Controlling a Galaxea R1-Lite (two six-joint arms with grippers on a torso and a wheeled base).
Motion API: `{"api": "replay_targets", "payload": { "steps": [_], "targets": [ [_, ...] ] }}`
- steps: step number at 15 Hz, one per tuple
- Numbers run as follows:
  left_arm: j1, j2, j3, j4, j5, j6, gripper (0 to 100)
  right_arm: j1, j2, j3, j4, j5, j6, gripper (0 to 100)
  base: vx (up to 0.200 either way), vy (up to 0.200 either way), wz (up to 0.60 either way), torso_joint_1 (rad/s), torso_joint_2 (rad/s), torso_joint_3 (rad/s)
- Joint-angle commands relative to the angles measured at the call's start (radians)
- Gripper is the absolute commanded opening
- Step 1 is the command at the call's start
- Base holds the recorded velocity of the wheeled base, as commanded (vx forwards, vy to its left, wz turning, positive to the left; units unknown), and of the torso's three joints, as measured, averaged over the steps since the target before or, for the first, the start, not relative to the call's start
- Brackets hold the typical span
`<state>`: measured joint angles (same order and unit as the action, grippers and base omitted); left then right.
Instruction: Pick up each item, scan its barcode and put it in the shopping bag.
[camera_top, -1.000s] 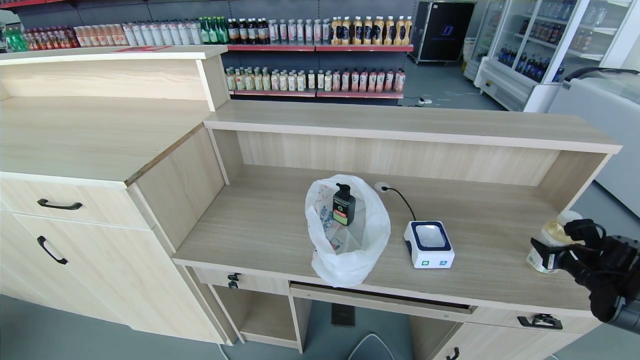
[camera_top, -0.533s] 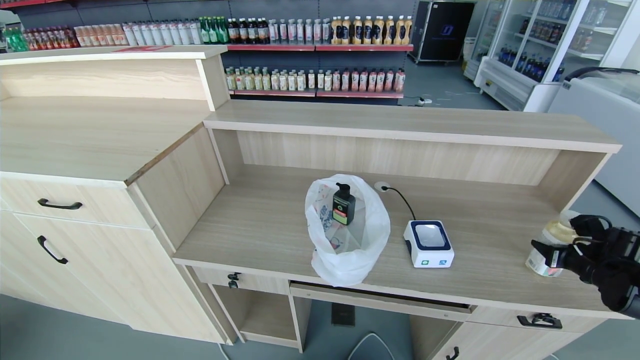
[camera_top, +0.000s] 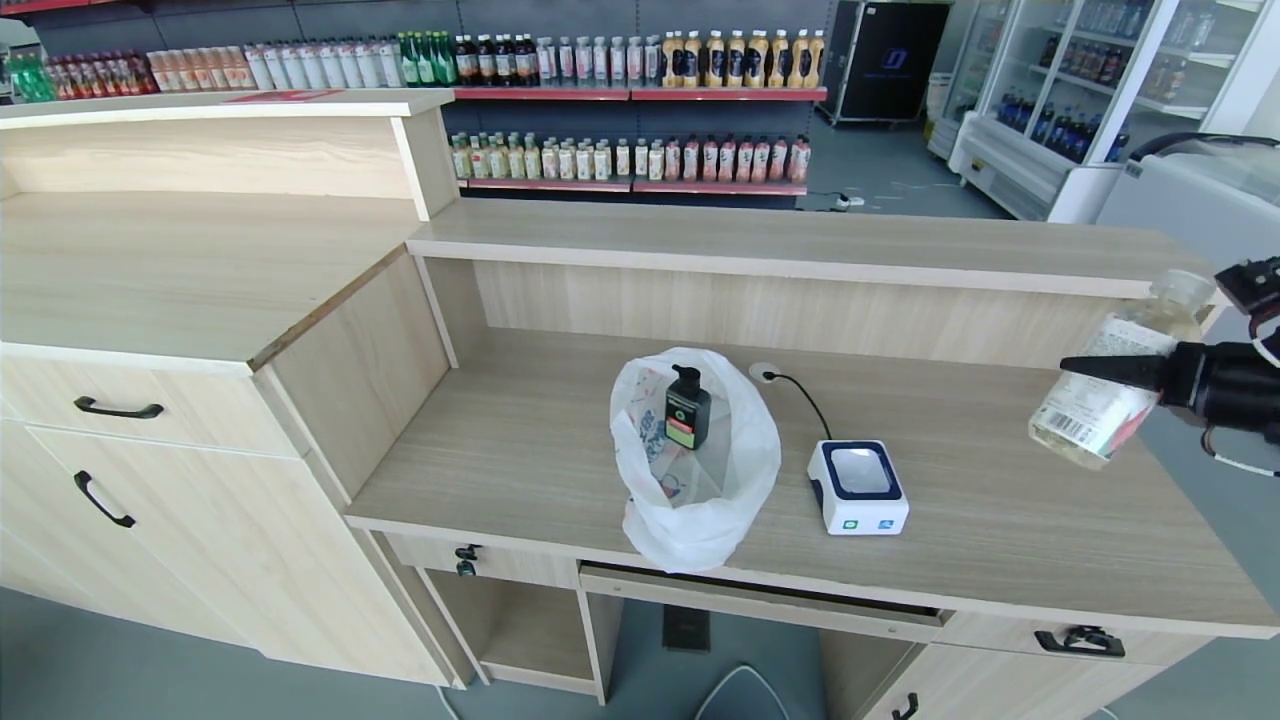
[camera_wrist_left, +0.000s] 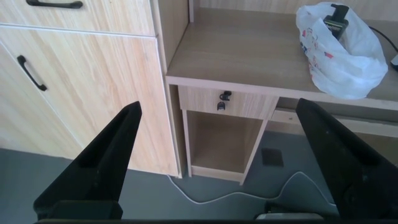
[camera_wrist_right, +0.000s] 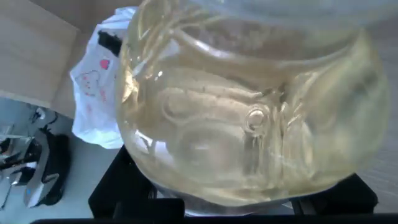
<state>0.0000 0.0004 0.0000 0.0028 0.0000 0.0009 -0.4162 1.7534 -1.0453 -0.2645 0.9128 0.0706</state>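
Observation:
My right gripper (camera_top: 1150, 372) is shut on a clear bottle of pale yellow liquid (camera_top: 1110, 385), held tilted in the air above the counter's right end; its barcode label faces down-left. The same bottle (camera_wrist_right: 249, 112) looms close in the right wrist view. A white shopping bag (camera_top: 695, 470) stands open mid-counter with a black pump bottle (camera_top: 688, 410) inside. The white barcode scanner (camera_top: 858, 487) sits just right of the bag. My left gripper (camera_wrist_left: 217, 162) is held open, nearly level, off the counter's left front, with the bag (camera_wrist_left: 339, 53) beyond it.
The wooden counter (camera_top: 1000, 500) has a raised back ledge (camera_top: 800, 250) and a taller cabinet (camera_top: 180, 280) on the left. A black cable (camera_top: 800, 395) runs from the scanner to a hole in the counter. Shelves of drinks and fridges stand behind.
My right gripper has lifted the clear bottle off the counter's right end, up and slightly back, and tilted it over. The bag, scanner and left arm have stayed put.

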Motion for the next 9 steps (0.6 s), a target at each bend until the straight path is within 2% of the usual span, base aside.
{"api": "replay_targets", "payload": {
  "steps": [1,5,6,9],
  "targets": [
    [0.0,0.0,0.0,0.0,0.0,0.001,100,0.111,-0.276,0.071,0.041,0.156,0.049,0,0.0,0.0,0.0,0.0,0.0,0.0],
    [0.0,0.0,0.0,0.0,0.0,0.001,100,0.269,-0.453,0.205,0.042,0.198,0.052,0,0.0,0.0,0.0,0.0,0.0,0.0],
    [0.0,0.0,0.0,0.0,0.0,0.001,100,0.336,-0.512,0.252,0.042,0.196,0.051,0,0.0,0.0,0.0,0.0,0.0,0.0],
    [0.0,0.0,0.0,0.0,0.0,-0.001,100,0.427,-0.594,0.292,0.057,0.195,0.055,0,0.0,0.0,0.0,0.0,0.0,0.0]
  ]
}}
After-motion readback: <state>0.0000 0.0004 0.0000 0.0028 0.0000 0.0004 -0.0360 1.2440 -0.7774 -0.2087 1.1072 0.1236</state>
